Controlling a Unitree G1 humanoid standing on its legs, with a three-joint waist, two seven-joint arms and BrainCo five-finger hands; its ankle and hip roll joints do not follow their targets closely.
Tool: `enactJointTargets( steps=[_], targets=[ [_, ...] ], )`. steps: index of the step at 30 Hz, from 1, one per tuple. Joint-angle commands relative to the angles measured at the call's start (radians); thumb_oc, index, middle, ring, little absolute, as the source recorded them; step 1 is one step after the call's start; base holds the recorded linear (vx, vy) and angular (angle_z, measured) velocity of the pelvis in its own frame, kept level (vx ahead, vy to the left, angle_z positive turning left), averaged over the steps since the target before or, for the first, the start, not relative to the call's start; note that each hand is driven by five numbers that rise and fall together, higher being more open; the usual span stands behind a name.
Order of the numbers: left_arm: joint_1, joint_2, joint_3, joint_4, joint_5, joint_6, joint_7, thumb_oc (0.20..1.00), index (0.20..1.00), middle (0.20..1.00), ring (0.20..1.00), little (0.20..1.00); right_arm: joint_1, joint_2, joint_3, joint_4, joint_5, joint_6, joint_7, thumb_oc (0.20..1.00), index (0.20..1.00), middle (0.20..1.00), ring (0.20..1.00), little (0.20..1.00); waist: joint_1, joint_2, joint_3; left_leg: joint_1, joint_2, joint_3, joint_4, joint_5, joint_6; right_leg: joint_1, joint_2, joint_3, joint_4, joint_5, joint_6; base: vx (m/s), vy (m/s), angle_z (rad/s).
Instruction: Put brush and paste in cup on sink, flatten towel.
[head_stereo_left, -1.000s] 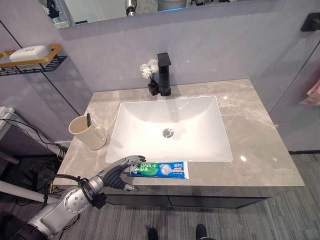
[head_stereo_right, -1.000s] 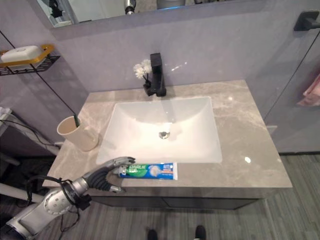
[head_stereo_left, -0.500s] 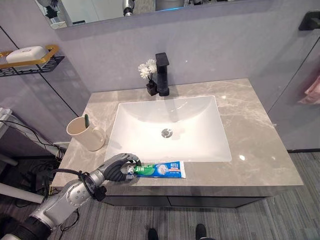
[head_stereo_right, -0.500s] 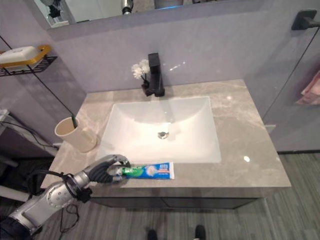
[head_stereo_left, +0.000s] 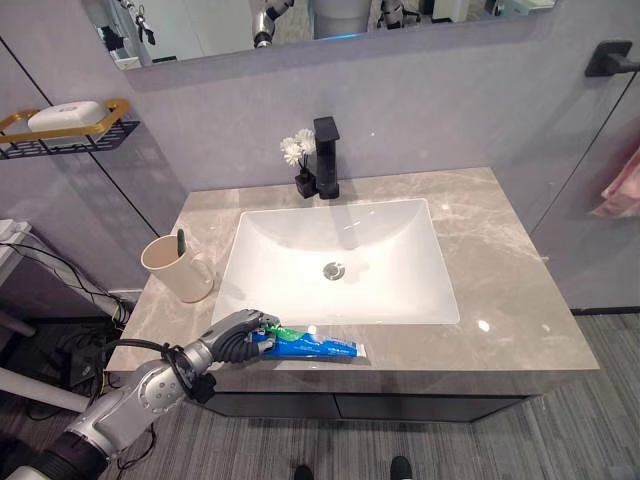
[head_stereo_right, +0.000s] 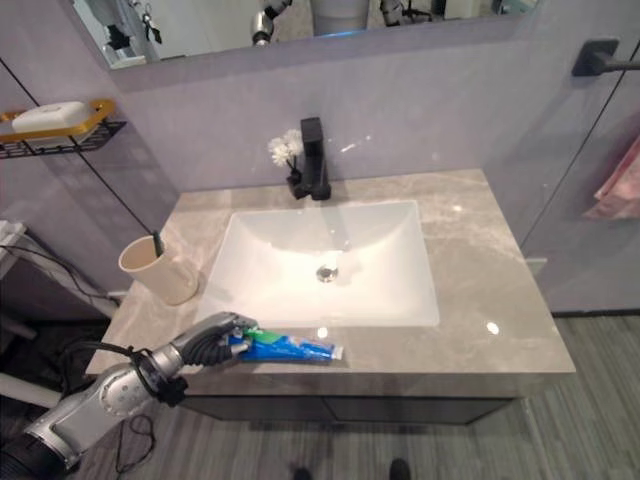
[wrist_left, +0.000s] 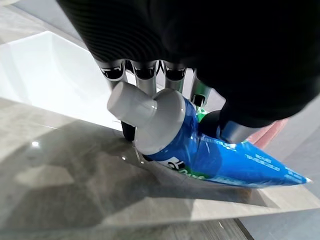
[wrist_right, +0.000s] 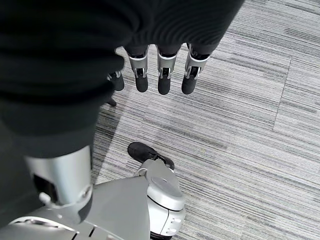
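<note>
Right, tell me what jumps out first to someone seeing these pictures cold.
First is the left robot hand at the counter's front edge, fingers curled round the cap end of a blue and green toothpaste tube that lies just in front of the white sink. Next comes the beige cup left of the sink, with a dark-tipped toothbrush standing in it. The right robot hand hangs over the grey striped floor, fingers relaxed.

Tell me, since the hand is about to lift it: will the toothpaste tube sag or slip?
The toothpaste tube looks soft, so its flat tail will probably droop. The left hand grips near the rigid cap, which should hold. Its glossy skin may slide.
</note>
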Motion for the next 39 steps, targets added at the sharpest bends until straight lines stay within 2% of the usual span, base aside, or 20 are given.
enactJointTargets(
  steps=[1, 12, 17, 27, 33, 39],
  targets=[
    [-0.059, 0.043, 0.003, 0.003, 0.061, -0.024, 0.028, 0.200, 0.200, 0.200, 0.200, 0.200, -0.044, 0.023, -0.015, 0.040, 0.062, -0.001, -0.015, 1.000, 1.000, 1.000, 1.000, 1.000, -0.007, -0.045, 0.024, 0.026, 0.012, 0.013, 0.010, 0.003, -0.028, 0.048, -0.028, 0.023, 0.009, 0.033, 0.056, 0.00, 0.000, 0.00],
    [-0.153, 0.060, 0.089, 0.043, 0.170, 0.000, 0.156, 0.200, 0.200, 0.200, 0.200, 0.200, -0.051, 0.011, -0.157, 0.105, 0.230, 0.012, -0.032, 1.000, 1.000, 1.000, 1.000, 1.000, -0.005, -0.096, -0.025, 0.024, 0.010, -0.006, 0.010, 0.007, -0.026, 0.055, -0.029, 0.011, 0.018, 0.043, 0.057, -0.01, 0.003, 0.00],
    [-0.227, 0.027, 0.124, 0.129, 0.226, 0.027, 0.258, 0.200, 0.200, 0.200, 0.200, 0.200, -0.052, -0.019, -0.250, 0.098, 0.374, 0.002, -0.042, 1.000, 1.000, 1.000, 1.000, 1.000, -0.019, -0.130, -0.054, 0.021, 0.012, -0.007, 0.010, 0.007, -0.028, 0.053, -0.030, 0.008, 0.020, 0.049, 0.060, -0.01, 0.004, 0.00],
    [-0.317, -0.011, 0.166, 0.151, 0.274, 0.058, 0.367, 0.200, 0.200, 0.200, 0.200, 0.200, -0.074, -0.083, -0.359, 0.087, 0.510, -0.021, -0.090, 1.000, 1.000, 1.000, 1.000, 1.000, -0.033, -0.167, -0.081, 0.032, 0.018, 0.009, 0.010, -0.005, -0.027, 0.052, -0.030, 0.027, 0.019, 0.056, 0.067, 0.00, 0.000, 0.00],
    [-0.371, -0.013, 0.182, 0.148, 0.312, 0.076, 0.436, 0.200, 0.200, 0.200, 0.200, 0.200, -0.083, -0.155, -0.491, -0.050, 0.662, -0.084, -0.158, 1.000, 1.000, 1.000, 1.000, 1.000, -0.050, -0.178, -0.090, 0.041, 0.020, 0.021, 0.010, -0.010, -0.024, 0.047, -0.031, 0.041, 0.025, 0.057, 0.070, 0.00, 0.009, -0.02],
    [-0.384, 0.005, 0.212, 0.136, 0.385, 0.095, 0.496, 0.200, 0.200, 0.200, 0.200, 0.200, -0.043, -0.201, -0.607, -0.392, 0.585, -0.165, -0.323, 1.000, 1.000, 1.000, 1.000, 1.000, -0.069, -0.174, -0.097, 0.048, 0.023, 0.036, 0.010, -0.016, -0.020, 0.045, -0.032, 0.055, 0.028, 0.059, 0.074, 0.00, 0.021, -0.12]
  ],
)
